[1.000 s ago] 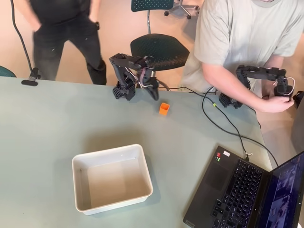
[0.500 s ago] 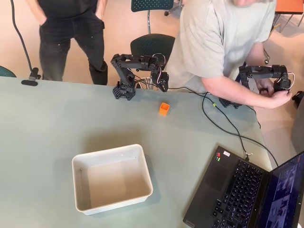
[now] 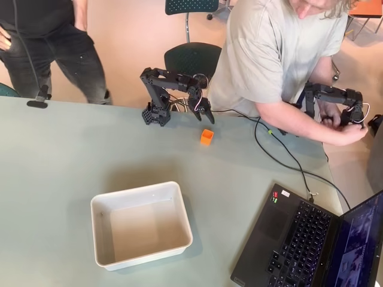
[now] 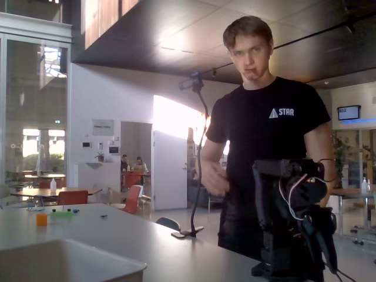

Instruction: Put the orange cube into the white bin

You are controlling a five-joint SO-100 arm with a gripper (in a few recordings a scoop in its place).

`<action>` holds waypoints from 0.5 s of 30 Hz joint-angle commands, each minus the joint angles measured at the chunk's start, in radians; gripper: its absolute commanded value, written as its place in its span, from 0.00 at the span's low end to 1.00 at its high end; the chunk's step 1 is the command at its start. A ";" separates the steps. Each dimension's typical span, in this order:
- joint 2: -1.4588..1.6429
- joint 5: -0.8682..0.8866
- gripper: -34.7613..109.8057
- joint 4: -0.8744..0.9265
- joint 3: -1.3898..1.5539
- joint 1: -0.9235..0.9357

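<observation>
Since half a second ago the arm has tipped its forearm down, so the gripper (image 3: 205, 113) now hangs lower and closer to the cube (image 3: 206, 137), which has not shifted on the table (image 3: 60, 155); the person in dark clothes has also stepped toward the left edge of the overhead view. Seen from overhead, the gripper points down and sits just above the cube in the picture, nearly in line with it, the two still apart; the cube therefore lies a short way toward the near edge from the fingertips. Its fingers are well parted, holding nothing; in the fixed view the gripper (image 4: 326, 247) is seen edge-on and dark. The cube is small, bright orange and squarish, with no long axis to favour, resting near the far edge of the table, right of the arm's base. The bin (image 3: 99, 206), white, shallow and empty, stands well apart toward the near edge, left of the cube. The next move would likely be a short reach forward and down.
</observation>
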 commanded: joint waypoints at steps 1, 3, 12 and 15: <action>-0.127 0.005 0.53 0.008 -0.095 0.015; -0.206 0.005 0.53 0.011 -0.150 0.015; -0.413 0.005 0.53 0.011 -0.258 0.014; -0.442 0.003 0.53 0.014 -0.285 0.014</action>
